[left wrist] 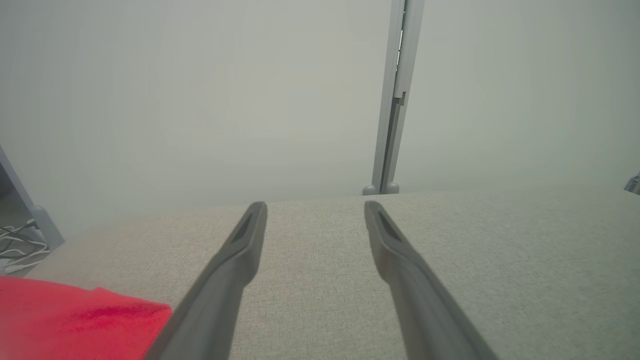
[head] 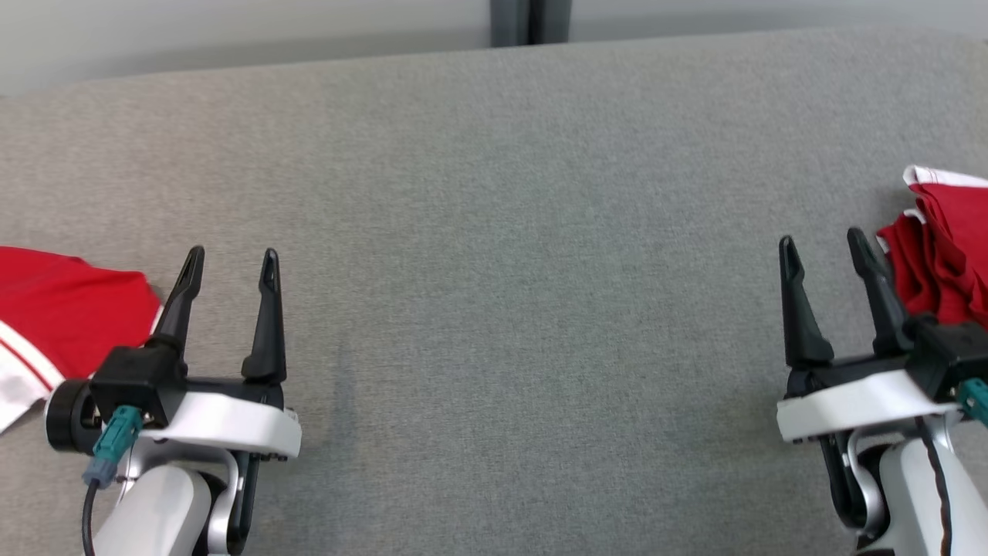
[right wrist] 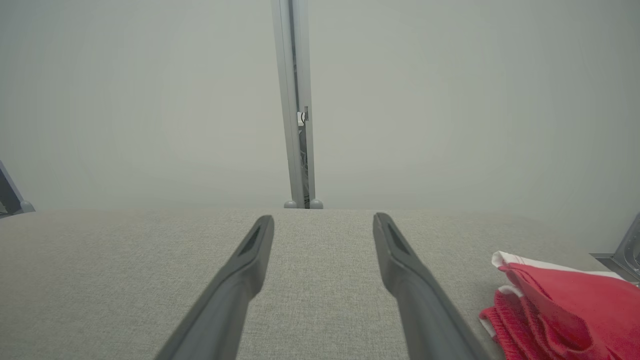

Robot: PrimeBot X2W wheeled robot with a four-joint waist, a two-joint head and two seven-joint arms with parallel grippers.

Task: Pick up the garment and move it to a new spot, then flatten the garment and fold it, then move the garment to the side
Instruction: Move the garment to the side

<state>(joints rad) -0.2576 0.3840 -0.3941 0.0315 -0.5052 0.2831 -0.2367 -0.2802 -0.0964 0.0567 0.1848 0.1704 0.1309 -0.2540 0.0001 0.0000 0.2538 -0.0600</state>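
Observation:
A crumpled red garment with white trim [head: 943,247] lies at the right edge of the grey table, just right of my right gripper [head: 823,243]; in the right wrist view that garment [right wrist: 565,305] sits at the lower right, beside the gripper [right wrist: 324,223]. My right gripper is open with nothing between its fingers. A flat red garment with white stripes [head: 54,316] lies at the left edge, just left of my left gripper [head: 231,260], which is open and empty. In the left wrist view the same red cloth [left wrist: 75,320] shows at the lower left of the gripper [left wrist: 315,210].
The grey fabric-covered table [head: 502,232] stretches bare between the two grippers. A pale wall with a grey vertical post [head: 530,22] stands behind its far edge. Cables [left wrist: 17,247] lie on the floor beyond the table's left end.

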